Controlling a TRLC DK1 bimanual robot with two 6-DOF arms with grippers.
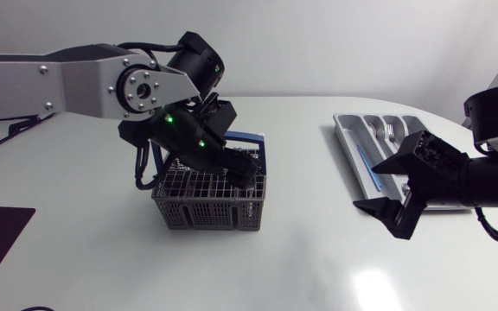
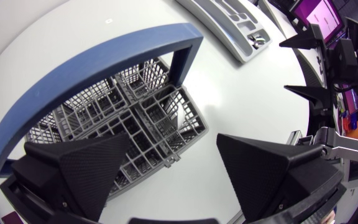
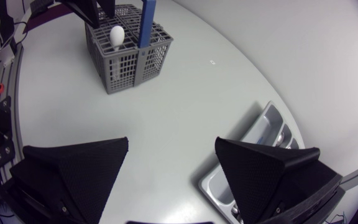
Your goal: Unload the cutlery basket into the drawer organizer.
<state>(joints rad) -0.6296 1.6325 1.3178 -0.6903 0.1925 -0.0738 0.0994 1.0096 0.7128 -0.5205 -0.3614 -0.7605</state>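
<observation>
Basket (image 1: 210, 194), grey wire with a blue handle (image 1: 251, 136), stands on the white bench (image 1: 301, 259) left of middle. Left claw (image 1: 236, 166) hangs right over it, tilted down into its top. The fingers are spread and grip nothing: in the left wrist view one finger is above the basket's cells and the other is past its side wall, over bare bench. A white rounded thing (image 3: 117, 34) stands up in one cell beside the handle; what it is I cannot tell.

The organizer (image 1: 353, 142), a grey tray, lies well apart at the bench's right edge, with a fork (image 1: 390, 131) in one compartment. Right claw (image 1: 368, 186) hovers just beside the organizer's near end. Its fingers are spread wide, with only bench between them.

A small mark (image 3: 212, 61) on the bench is too small to read.
</observation>
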